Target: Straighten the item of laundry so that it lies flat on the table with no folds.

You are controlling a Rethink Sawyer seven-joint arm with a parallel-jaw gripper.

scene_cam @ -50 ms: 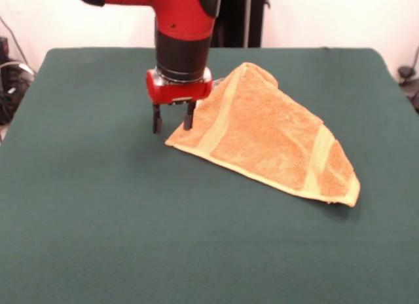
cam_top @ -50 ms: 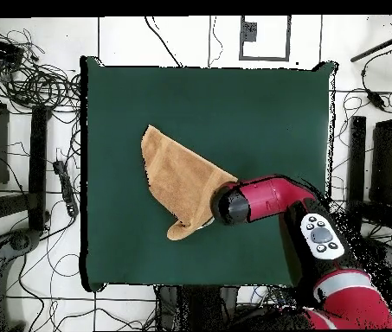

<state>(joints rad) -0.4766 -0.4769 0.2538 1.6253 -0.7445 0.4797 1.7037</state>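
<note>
The gripper (scene_cam @ -50 ms: 173, 122) is held with fingers apart, empty, just over the folded towel (scene_cam @ -50 ms: 275, 141), which lies beside it on the bench (scene_cam @ -50 ms: 98, 219). One layer's corner should be pinched and drawn outward.

One orange-tan towel (scene_cam @ -50 ms: 272, 140) with two paler woven bands lies on one dark green bench (scene_cam @ -50 ms: 98, 219), one red and black arm (cam_top @ -50 ms: 273, 197) reaches over it, and one gripper (scene_cam @ -50 ms: 172, 124) with two dark fingers (scene_cam @ -50 ms: 157, 118) hangs beside the towel.
</note>
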